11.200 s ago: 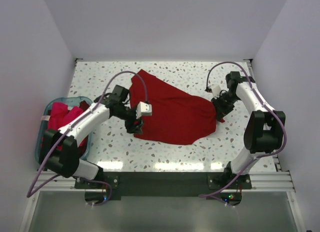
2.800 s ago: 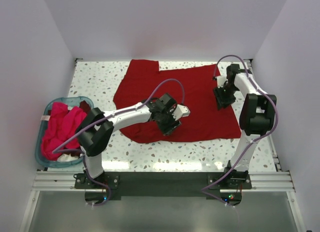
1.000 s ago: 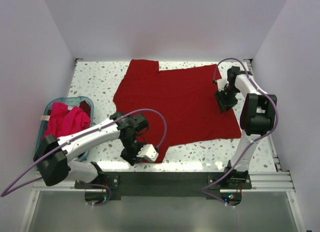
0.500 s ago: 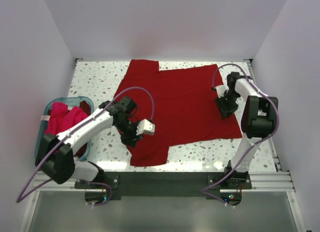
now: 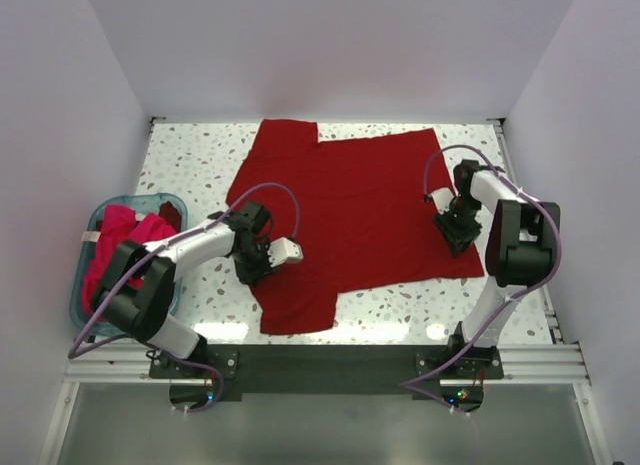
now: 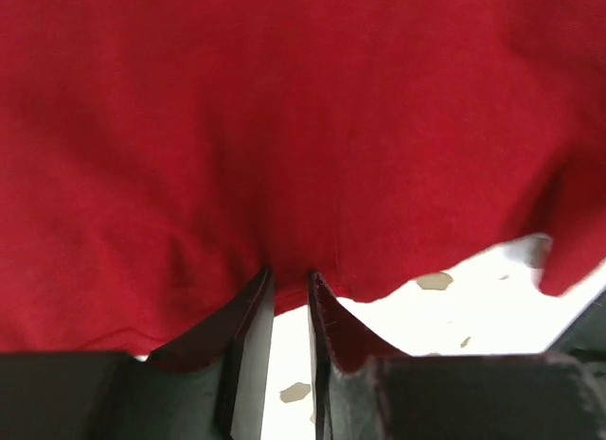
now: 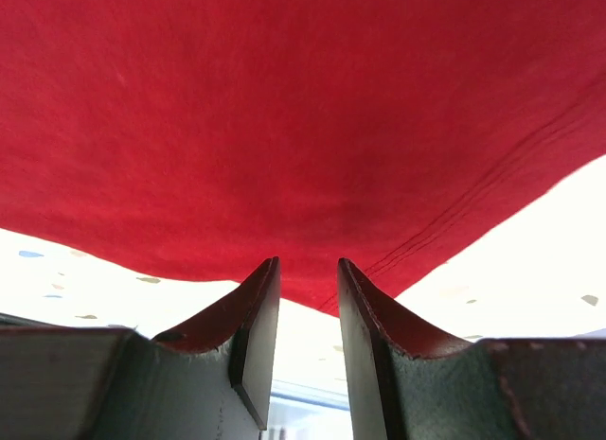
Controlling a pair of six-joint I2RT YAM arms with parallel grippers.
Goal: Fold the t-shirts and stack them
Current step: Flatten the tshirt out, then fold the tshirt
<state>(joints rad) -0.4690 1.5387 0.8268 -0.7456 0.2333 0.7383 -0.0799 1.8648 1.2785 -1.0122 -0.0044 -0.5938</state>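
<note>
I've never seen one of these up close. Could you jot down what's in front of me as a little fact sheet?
Spread out: crimson t-shirt, flat on the speckled table
Left gripper: at the shirt's left edge, jaws narrowly apart, grip unclear
Right gripper: at its near right corner, jaws narrowly apart, grip unclear
Basket: teal, at the left, holding pinkish-red t-shirts
Folded: none yet
</note>
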